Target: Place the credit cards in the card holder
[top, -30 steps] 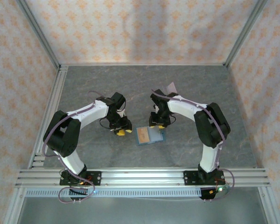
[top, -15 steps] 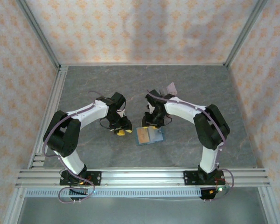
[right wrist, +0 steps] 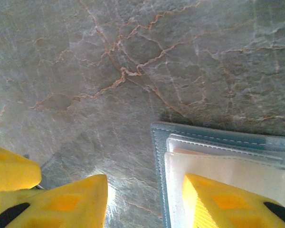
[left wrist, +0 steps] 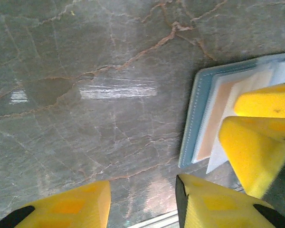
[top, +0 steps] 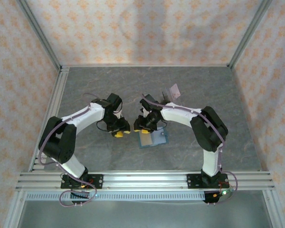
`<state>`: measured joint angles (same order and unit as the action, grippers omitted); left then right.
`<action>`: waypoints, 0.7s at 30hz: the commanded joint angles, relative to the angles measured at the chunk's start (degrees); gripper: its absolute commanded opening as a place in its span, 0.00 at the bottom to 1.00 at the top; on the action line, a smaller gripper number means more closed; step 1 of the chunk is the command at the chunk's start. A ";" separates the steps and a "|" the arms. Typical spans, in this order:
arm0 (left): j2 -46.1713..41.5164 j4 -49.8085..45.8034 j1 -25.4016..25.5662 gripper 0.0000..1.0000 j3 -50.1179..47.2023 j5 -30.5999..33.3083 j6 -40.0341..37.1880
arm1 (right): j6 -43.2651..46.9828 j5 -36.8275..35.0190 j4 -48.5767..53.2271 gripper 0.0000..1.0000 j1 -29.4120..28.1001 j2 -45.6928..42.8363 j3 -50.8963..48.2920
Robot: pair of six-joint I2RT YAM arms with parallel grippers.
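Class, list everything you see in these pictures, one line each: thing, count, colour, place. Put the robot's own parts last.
card holder: one, teal-blue with pale pockets, lying open on the table partly under the right pincer
card in the holder: one, peach-orange, lying in the open holder
loose card: one, pinkish-mauve, far part of the table, beyond the right arm
table: one, grey with marble veins, under everything
walls: three, cream with an orange pattern, around the table
rail: one, silver, near edge
left arm: one, white and black, bolted to the rail
right arm: one, white and black, bolted to the rail
left pincer: one, yellow tips, open over bare table
right pincer: one, yellow tips, open, one tip over the holder
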<state>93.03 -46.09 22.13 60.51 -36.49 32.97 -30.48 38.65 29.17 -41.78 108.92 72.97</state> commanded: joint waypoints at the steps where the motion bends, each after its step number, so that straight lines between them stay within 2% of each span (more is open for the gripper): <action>1: -1.68 -1.51 0.11 0.44 -0.92 -0.04 -0.15 | -0.69 1.20 0.07 0.46 1.05 -0.84 1.71; 4: -2.06 -1.06 0.12 0.46 -0.42 -0.96 0.03 | -0.29 1.17 1.61 0.46 2.09 -1.23 2.43; 7: -2.16 -1.58 0.28 0.48 0.38 -1.13 -0.34 | 2.29 -2.18 6.95 0.45 2.31 -1.04 4.45; 13: -1.37 -1.38 0.68 0.48 0.35 -1.74 -0.76 | 3.73 -3.59 8.72 0.44 2.71 -3.61 3.24; 17: -0.38 -1.11 1.81 0.48 0.86 -1.95 -0.84 | 3.31 -3.78 8.25 0.35 3.81 -4.80 1.05; 19: 0.69 -1.20 3.01 0.48 1.62 -1.83 -0.93 | 3.30 -3.81 8.09 0.26 4.62 -5.66 0.18; 21: 1.88 -0.86 4.20 0.48 2.28 -1.82 -0.59 | 3.61 -4.43 8.36 0.25 5.57 -7.07 0.11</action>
<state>92.95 -46.06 24.91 61.01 -37.50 32.95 -27.59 36.25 35.66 -37.45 105.21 73.73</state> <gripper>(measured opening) 0.484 0.252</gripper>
